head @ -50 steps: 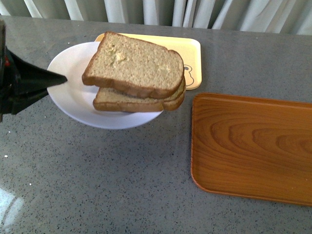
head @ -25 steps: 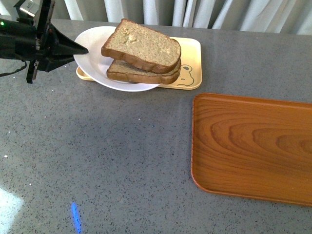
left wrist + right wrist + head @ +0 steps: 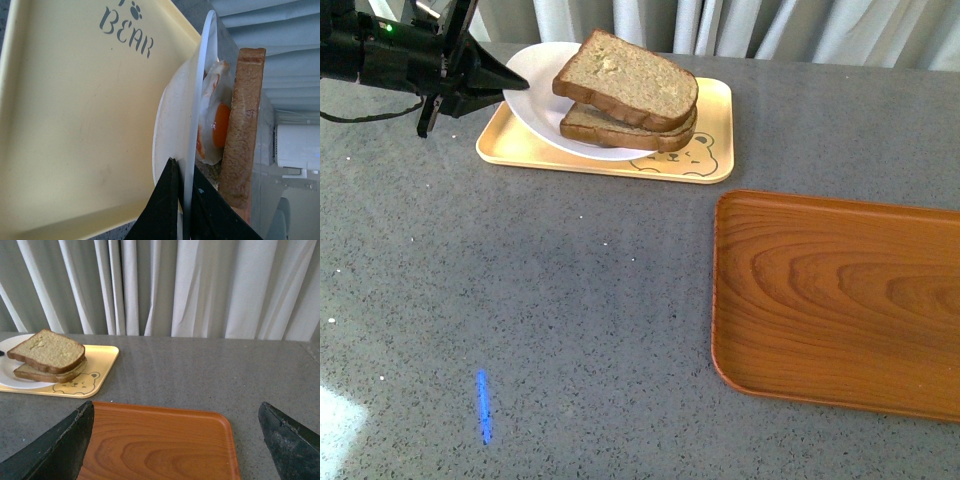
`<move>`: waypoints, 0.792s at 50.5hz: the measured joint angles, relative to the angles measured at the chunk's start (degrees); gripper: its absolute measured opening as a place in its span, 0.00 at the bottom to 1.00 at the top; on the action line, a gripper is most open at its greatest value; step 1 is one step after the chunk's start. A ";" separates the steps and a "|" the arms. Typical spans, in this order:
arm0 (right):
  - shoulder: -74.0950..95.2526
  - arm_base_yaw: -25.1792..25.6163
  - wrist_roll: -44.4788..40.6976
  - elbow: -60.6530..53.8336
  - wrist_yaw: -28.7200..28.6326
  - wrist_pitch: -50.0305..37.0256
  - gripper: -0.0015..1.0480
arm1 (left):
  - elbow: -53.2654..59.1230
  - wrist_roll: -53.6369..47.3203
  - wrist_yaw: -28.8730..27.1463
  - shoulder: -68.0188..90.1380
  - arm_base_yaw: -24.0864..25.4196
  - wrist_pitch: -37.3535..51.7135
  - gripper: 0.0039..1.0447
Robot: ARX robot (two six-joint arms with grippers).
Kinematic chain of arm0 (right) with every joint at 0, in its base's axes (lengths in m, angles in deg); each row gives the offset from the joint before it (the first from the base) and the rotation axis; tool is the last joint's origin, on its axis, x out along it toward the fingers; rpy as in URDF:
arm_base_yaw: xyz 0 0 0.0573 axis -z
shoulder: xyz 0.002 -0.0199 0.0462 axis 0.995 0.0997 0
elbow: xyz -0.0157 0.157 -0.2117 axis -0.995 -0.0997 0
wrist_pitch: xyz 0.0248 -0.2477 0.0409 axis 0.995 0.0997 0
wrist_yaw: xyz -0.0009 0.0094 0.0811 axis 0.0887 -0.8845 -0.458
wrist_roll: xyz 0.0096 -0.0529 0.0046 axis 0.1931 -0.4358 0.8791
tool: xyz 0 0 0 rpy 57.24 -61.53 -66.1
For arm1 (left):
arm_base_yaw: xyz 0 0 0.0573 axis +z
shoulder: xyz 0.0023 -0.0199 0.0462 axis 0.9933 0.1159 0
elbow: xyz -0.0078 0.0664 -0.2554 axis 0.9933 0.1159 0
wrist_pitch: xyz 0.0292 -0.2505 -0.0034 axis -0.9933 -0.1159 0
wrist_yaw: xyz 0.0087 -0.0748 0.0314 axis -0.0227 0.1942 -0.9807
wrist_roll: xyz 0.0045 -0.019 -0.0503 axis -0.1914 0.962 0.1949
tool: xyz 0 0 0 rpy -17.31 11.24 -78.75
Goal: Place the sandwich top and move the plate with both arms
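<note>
The white plate (image 3: 545,100) is held just above the yellow bear tray (image 3: 550,160) at the far left of the table. The sandwich top (image 3: 625,75), a brown slice with pale blotches, lies on a second brown slice on the plate. My left gripper (image 3: 515,82) is shut on the plate's left rim. In the left wrist view the jaws pinch the rim (image 3: 187,190), with a fried egg (image 3: 220,125) under the top slice (image 3: 245,125). My right gripper (image 3: 175,440) is open above the wooden tray, far from the plate (image 3: 10,372).
A brown wooden tray (image 3: 840,300) lies at the right, also in the right wrist view (image 3: 160,445). Grey speckled tabletop (image 3: 540,320) fills the front left. White curtains (image 3: 175,285) hang behind the table's far edge.
My left gripper has carried the plate with the sandwich away from me and to the right, from near the camera down to just above the yellow tray.
</note>
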State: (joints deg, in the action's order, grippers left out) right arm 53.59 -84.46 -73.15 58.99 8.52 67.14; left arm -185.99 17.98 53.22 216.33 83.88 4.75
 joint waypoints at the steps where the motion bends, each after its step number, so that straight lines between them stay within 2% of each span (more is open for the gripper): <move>1: 0.00 0.00 0.00 0.00 0.02 0.00 0.91 | -0.76 -0.15 0.00 0.48 -0.04 -0.55 0.02; 23: 0.00 -0.02 0.00 0.00 0.00 0.00 0.91 | -7.54 -2.58 0.63 4.92 -0.37 -6.60 0.02; 25: 0.00 -0.02 0.00 0.00 0.00 0.00 0.91 | -7.96 -2.67 0.68 5.11 -0.37 -6.95 0.05; 27: 0.00 0.00 0.00 0.00 0.00 0.00 0.91 | -8.37 -2.89 0.72 5.42 -0.37 -7.02 0.13; 40: 0.00 0.00 0.00 0.00 0.00 0.00 0.91 | -8.50 -3.23 0.68 6.23 0.28 -6.91 0.46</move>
State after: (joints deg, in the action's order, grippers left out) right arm 53.59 -84.46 -73.15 58.99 8.52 67.14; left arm -194.50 14.74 53.90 222.56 84.17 -2.16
